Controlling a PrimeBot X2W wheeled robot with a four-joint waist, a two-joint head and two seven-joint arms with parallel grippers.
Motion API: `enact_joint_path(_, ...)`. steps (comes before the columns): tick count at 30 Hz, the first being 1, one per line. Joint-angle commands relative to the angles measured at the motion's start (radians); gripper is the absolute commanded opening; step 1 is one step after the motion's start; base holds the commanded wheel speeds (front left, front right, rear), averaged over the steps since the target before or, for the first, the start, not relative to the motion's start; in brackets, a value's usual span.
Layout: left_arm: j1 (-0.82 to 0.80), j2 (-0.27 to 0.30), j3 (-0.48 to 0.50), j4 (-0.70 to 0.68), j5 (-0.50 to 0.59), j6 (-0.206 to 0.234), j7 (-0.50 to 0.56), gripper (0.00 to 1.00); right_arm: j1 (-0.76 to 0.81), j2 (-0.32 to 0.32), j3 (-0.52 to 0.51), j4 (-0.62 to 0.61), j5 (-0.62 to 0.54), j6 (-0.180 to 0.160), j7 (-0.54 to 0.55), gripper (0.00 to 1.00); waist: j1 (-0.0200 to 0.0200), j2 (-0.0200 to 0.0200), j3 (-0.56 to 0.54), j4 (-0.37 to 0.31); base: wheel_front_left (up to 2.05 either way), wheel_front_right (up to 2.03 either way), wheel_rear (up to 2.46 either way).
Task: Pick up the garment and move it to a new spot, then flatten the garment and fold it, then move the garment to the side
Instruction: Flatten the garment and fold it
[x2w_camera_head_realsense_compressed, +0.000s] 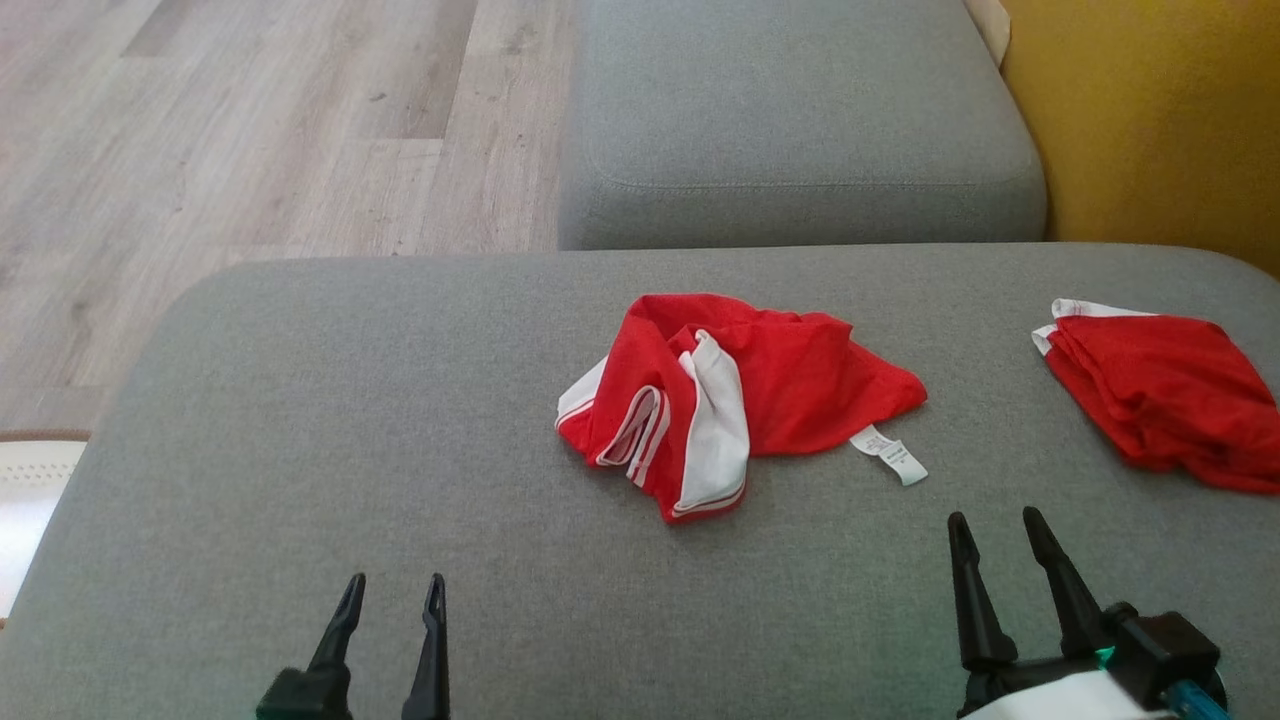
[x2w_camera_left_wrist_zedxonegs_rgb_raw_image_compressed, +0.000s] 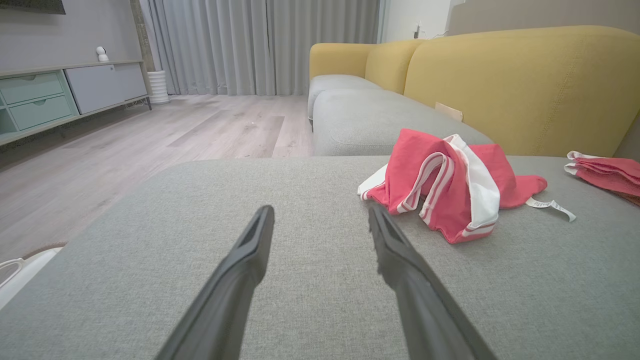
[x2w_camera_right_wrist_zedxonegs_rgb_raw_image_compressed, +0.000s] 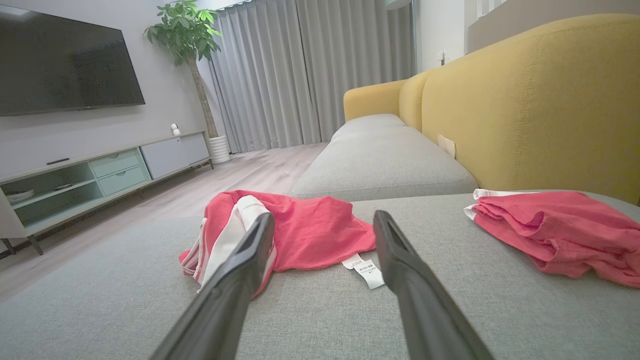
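You have both the left claw (x2w_camera_head_realsense_compressed: 397, 580) and the right claw (x2w_camera_head_realsense_compressed: 995, 516) spread and empty, likely poised for the pickup, with the crumpled red garment (x2w_camera_head_realsense_compressed: 740, 400) lying just ahead on the grey cushion (x2w_camera_head_realsense_compressed: 300, 400)

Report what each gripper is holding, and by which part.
Nothing is held. The left gripper and right gripper are both open and empty, apart from the crumpled red garment on the grey cushion.

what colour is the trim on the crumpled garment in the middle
White, on a red garment; it shows best in the head view.
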Motion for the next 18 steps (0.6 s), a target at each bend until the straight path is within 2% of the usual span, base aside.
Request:
enact_joint_path(1, -0.055, -0.009, 0.031, -0.031, 0.009, 0.002, -0.012, 1.0, -0.043, -0.005, 0.02, -0.03, 0.001, -0.001, -0.004, 1.0, 0.0, 0.0, 0.001, 0.0, 0.0, 0.0, 0.0)
enact_joint_path(18, -0.051, -0.009, 0.028, -0.026, 0.009, -0.003, -0.012, 1.0, -0.041, -0.005, 0.022, -0.033, 0.001, -0.001, -0.004, 1.0, 0.0, 0.0, 0.006, -0.004, 0.0, 0.0, 0.0)
